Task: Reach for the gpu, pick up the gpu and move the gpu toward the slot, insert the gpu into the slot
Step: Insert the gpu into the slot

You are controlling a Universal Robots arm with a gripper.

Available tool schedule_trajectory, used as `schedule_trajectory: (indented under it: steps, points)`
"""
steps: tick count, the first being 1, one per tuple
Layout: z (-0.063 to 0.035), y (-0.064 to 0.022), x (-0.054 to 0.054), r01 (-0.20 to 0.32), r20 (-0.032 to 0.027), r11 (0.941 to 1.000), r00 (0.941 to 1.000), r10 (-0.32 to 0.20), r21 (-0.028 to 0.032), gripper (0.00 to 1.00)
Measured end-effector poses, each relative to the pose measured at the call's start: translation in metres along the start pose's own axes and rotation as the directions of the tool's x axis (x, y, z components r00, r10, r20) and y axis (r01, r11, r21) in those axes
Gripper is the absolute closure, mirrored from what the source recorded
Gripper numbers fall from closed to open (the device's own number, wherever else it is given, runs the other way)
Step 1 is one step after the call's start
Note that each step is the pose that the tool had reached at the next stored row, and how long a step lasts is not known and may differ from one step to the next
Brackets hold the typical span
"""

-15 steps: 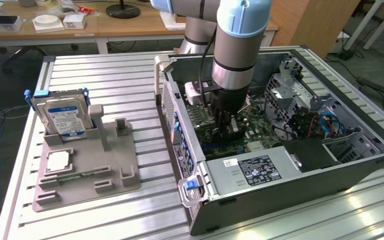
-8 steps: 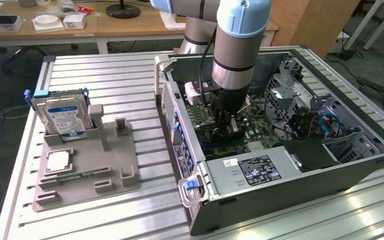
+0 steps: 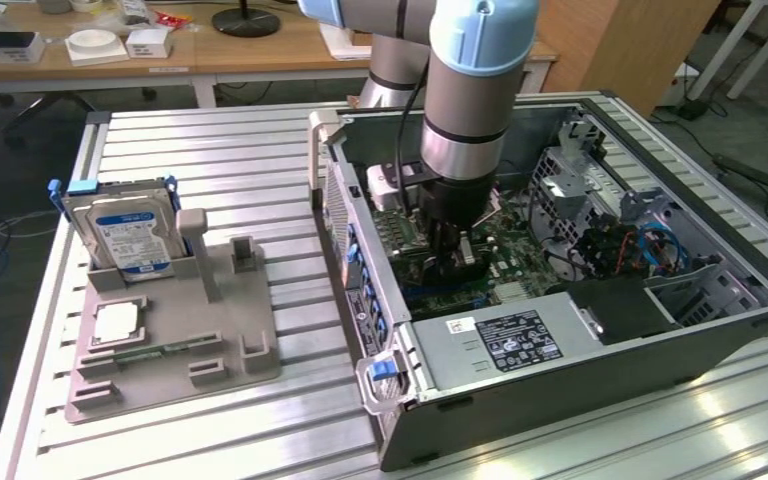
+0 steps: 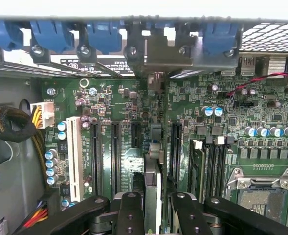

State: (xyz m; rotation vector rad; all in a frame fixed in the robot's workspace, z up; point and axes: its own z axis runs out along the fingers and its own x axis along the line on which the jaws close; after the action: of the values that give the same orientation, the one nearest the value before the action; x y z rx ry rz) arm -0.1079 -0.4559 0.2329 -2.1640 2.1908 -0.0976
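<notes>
The gripper [image 4: 152, 213] stands partway closed, its two black fingers [image 4: 130, 210] pressed on either face of the gpu [image 4: 152, 182], which it holds edge-on and upright inside the open case [image 3: 598, 370]; directly under the gpu a blue stretch of what I take for the slot [image 4: 154, 145] peeps out, though whether the card's edge is seated or only hovering I cannot tell; just beside the gpu on both flanks run black expansion connectors [image 4: 115, 152], and a memory stick [image 4: 197, 169] stands near it; farther from the gpu lies the square processor socket [image 4: 261, 196]; beyond the gpu's far end, its bracket [image 4: 156, 51] meets the rear wall with blue clips [image 4: 51, 34].

The likely trouble: the grip sits at one end of the gpu, so downward pressure could tilt it; a tilted or offset edge would grind on the slot's lip; the bracket may snag the rear wall and stop the card short.
</notes>
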Motion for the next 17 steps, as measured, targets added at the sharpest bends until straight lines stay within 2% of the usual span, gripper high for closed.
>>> schedule_trajectory:
  steps: [14,15,17]
  points:
    - [0.0017,0.0006,0.0,0.0,0.0007,1.0,1.0,0.0,0.0008,0.74]
    - [0.0017,0.0007,-0.0001,0.0,0.0018,1.0,1.0,0.0,-0.0012,0.74]
    - [0.0017,0.0006,0.0,0.0,0.0007,1.0,1.0,0.0,0.0006,0.74]
